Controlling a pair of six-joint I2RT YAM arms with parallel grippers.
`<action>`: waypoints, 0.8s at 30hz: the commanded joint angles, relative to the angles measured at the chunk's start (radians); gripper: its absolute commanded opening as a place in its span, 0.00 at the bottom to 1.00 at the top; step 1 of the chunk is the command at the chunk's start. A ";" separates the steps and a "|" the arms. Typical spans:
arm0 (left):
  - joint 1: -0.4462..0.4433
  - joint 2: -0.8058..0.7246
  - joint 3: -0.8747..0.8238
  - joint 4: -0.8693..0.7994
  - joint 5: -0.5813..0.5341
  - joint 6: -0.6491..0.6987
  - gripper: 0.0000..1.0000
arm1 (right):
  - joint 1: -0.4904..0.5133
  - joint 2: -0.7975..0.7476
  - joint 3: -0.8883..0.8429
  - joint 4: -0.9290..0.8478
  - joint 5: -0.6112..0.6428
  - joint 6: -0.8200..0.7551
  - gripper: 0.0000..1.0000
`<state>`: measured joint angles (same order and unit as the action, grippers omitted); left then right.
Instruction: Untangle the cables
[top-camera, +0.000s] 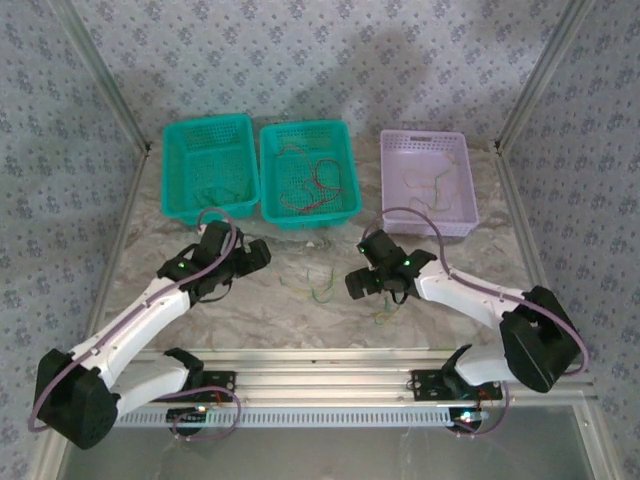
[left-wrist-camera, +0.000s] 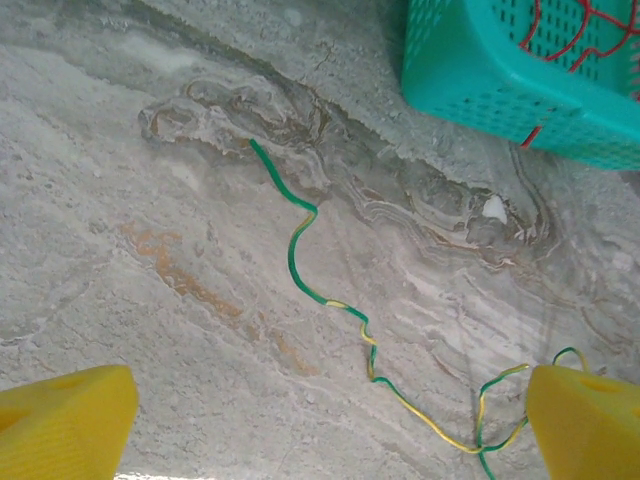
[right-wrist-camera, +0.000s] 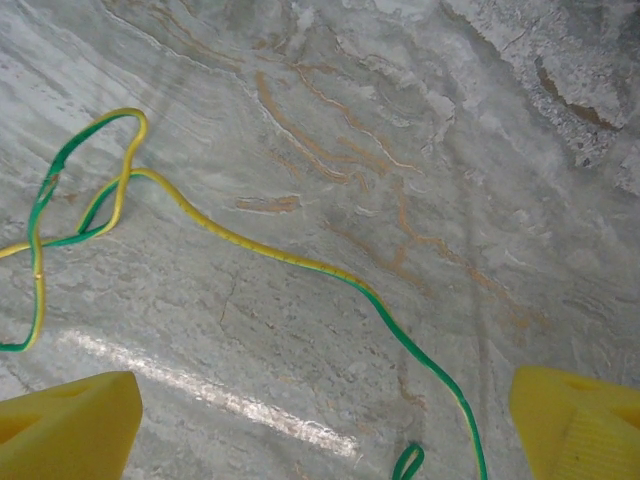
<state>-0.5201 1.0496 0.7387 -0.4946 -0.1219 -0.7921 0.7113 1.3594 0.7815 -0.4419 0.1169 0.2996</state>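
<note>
Jaws on both arms stood wide open and empty as I watched. Green-yellow cable (top-camera: 322, 283) lay on the bench (top-camera: 262, 312) between them; red cables (top-camera: 322, 178) sat in the far middle basket (top-camera: 305, 127).

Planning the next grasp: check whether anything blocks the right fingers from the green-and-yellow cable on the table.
Nothing visible does. The right fingers stand open above the green-and-yellow cable, which lies on bare table between them.

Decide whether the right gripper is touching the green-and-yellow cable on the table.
Apart. In the right wrist view the green-and-yellow cable lies on the table between the fingers of the open right gripper, bare marble showing on both sides.
</note>
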 joint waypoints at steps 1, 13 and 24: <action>-0.008 0.020 -0.014 0.027 -0.001 -0.013 1.00 | -0.010 0.035 -0.019 0.035 0.014 0.017 0.94; -0.011 0.118 -0.025 0.076 0.011 -0.017 1.00 | -0.049 0.128 -0.014 0.098 -0.064 -0.011 0.62; -0.012 0.232 -0.013 0.113 0.015 -0.017 1.00 | -0.065 0.129 -0.011 0.094 -0.087 -0.020 0.34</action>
<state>-0.5243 1.2629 0.7166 -0.3962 -0.1177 -0.8059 0.6521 1.4952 0.7635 -0.3389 0.0372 0.2874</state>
